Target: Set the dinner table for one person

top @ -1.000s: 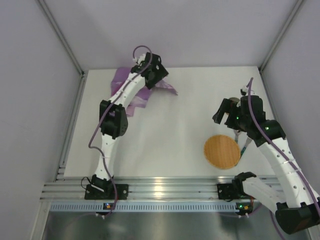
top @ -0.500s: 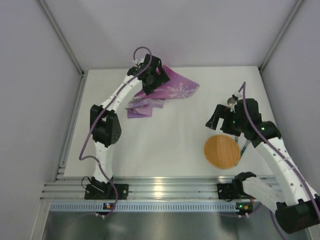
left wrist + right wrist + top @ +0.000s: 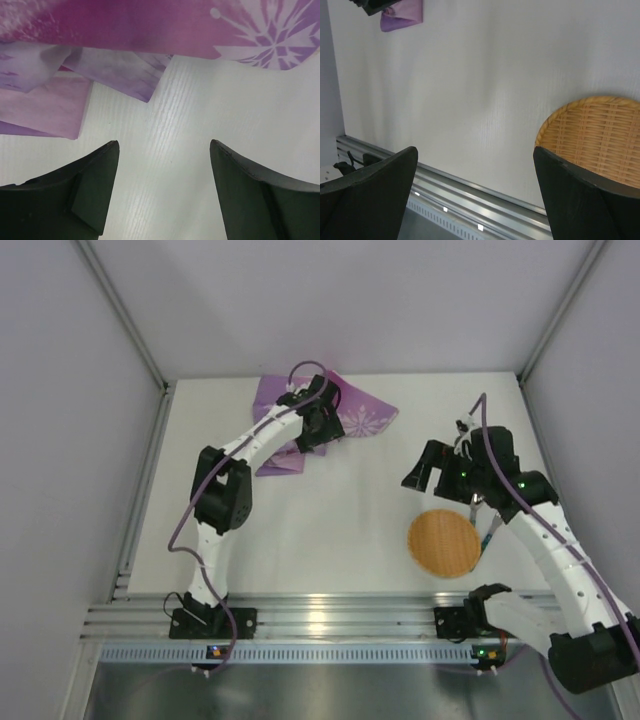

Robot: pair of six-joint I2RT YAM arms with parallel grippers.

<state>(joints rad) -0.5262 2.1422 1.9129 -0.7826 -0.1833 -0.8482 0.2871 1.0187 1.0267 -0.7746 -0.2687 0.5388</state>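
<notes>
The table [image 3: 350,510] is a plain, matte white rectangle filling the middle of the top view. A silver rail [image 3: 320,615] runs along its lower edge in the frame.

A purple placemat [image 3: 365,420] lies on it in the upper centre, close to the far edge. Its right part is spread flat and shows a white snowflake print. Its left part is rumpled and folded over itself, with paler undersides showing.

A round tan wicker plate [image 3: 443,543] sits flat at the lower right, near the rail and well apart from the placemat. A thin teal item [image 3: 489,533], mostly hidden, lies just right of the plate.
</notes>
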